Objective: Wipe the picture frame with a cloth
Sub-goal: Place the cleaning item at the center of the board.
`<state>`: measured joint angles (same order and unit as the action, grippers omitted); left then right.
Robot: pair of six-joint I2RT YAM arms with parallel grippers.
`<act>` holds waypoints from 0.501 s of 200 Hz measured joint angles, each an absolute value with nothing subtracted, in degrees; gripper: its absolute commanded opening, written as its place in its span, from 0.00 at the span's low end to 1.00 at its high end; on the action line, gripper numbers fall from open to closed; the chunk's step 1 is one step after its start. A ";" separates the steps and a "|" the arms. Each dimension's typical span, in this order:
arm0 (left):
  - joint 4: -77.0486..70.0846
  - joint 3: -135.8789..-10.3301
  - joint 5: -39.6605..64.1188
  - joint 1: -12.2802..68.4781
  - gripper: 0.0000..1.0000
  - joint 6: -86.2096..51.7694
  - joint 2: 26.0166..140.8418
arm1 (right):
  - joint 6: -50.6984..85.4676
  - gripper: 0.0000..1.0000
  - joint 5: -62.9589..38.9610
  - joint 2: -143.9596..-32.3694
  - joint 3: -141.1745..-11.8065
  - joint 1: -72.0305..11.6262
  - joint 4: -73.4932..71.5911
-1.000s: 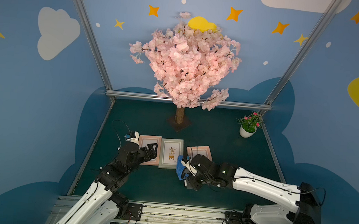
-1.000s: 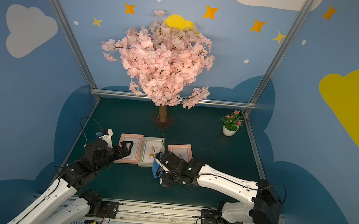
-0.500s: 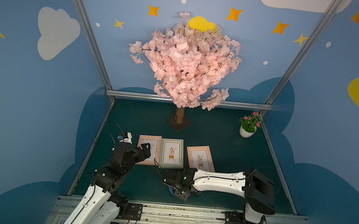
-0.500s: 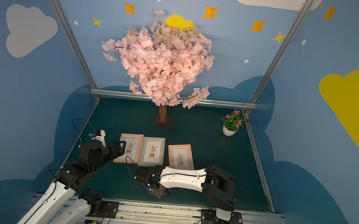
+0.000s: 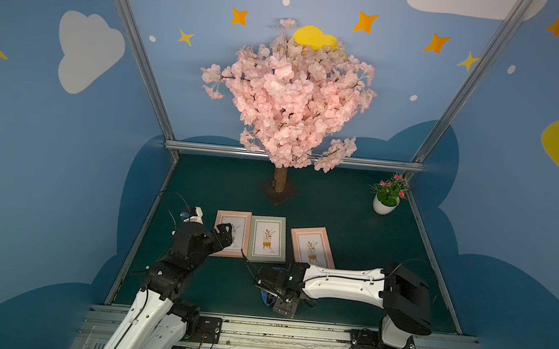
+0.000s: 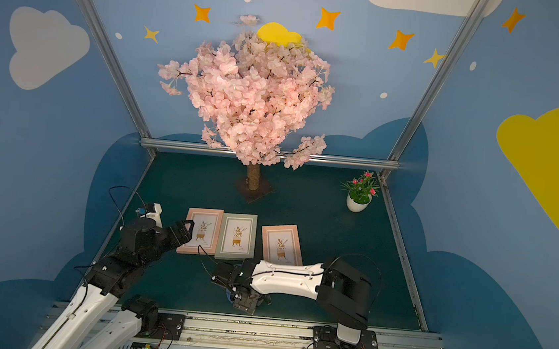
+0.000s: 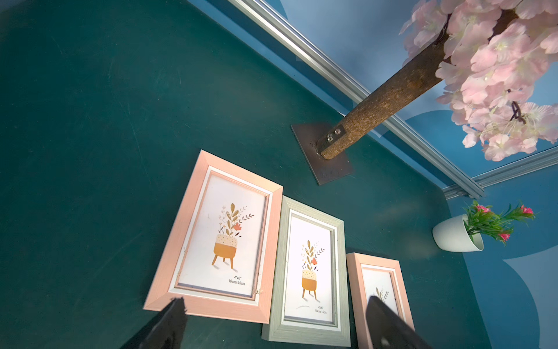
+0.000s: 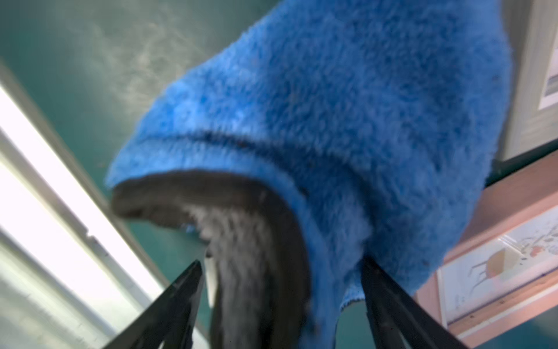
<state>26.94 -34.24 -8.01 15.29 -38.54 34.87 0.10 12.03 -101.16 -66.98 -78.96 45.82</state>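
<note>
Dark green worktop (image 5: pixel 353 223) fills the floor of a blue booth painted with clouds and stars, with an aluminium rail (image 5: pixel 258 325) along its near edge. Just beyond that rail the right hand (image 5: pixel 281 312) points back toward the near edge. Its fingers stand apart in the right wrist view, where the cloth (image 8: pixel 332 105) bunches loosely between them, blue plush outward and dark grey reverse curling inside. One finger touches the plush and a gap shows at the other. In both top views only a sliver of blue cloth (image 5: pixel 265 298) shows under that hand, on the near side of the frames.

Farther in, the left hand (image 5: pixel 224 234) hovers over the near corner of the left pink frame (image 5: pixel 240 234), fingers spread with nothing between them. That frame lies flat, edge to edge with the grey frame (image 5: pixel 268 239). A second pink frame (image 5: pixel 311 245) lies just beside, slightly turned, its near end under the right arm.

Behind them stands a pink blossom tree (image 5: pixel 286 96) on a square base. A small potted plant (image 5: pixel 386 198) sits in the far corner.
</note>
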 measured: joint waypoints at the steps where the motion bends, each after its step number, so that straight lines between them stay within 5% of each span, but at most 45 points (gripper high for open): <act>1: 26.92 -34.24 -7.99 15.27 0.93 -38.54 34.89 | 0.14 0.86 11.97 -101.10 -66.94 -78.96 45.82; 100: 26.20 -33.39 -5.82 14.61 1.00 -37.76 39.16 | -0.25 0.88 10.00 -86.78 -63.88 -78.06 43.53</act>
<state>26.20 -33.39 -5.82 14.61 -37.76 39.16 -0.25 10.00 -86.78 -63.88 -78.06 43.53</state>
